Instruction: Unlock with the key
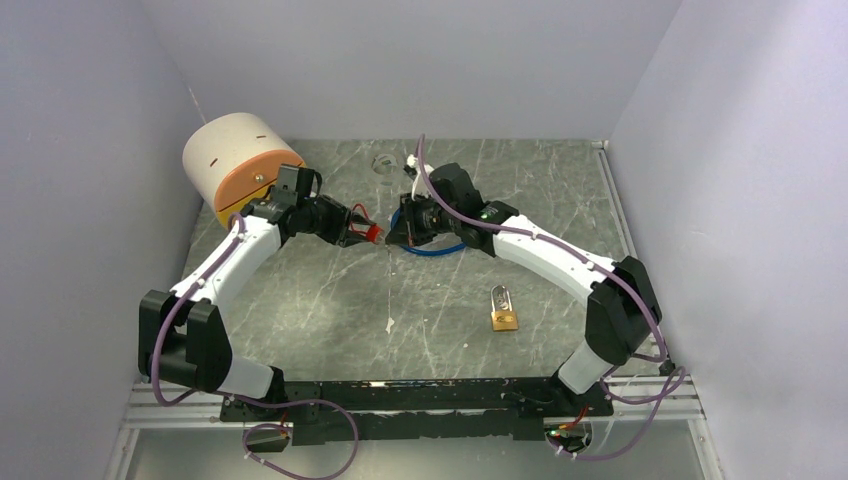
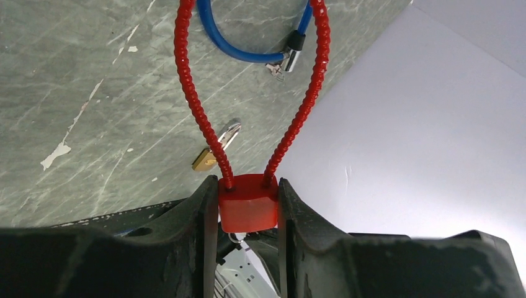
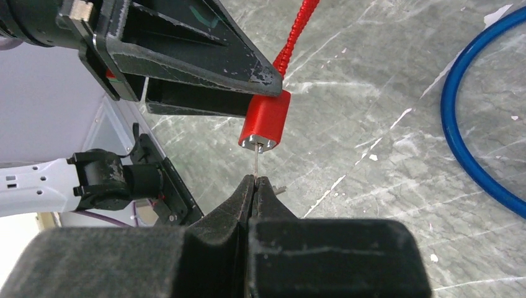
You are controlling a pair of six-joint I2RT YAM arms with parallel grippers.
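Note:
My left gripper [image 2: 247, 183] is shut on the body of a red cable lock [image 2: 248, 205] and holds it above the table. The lock's ribbed red loop [image 2: 192, 93] hangs out past the fingertips. In the right wrist view the red lock [image 3: 265, 121] points its metal keyhole face down toward my right gripper [image 3: 254, 180]. That gripper is shut on a thin key [image 3: 256, 164], whose blade runs straight up to the keyhole face. In the top view the two grippers meet tip to tip at the red lock [image 1: 372, 234] over the middle of the table.
A brass padlock [image 1: 504, 310] lies on the table at the near right. A blue cable loop [image 1: 435, 250] lies under the right gripper. A beige and orange cylinder [image 1: 235, 165] stands at the back left. Walls close in on three sides.

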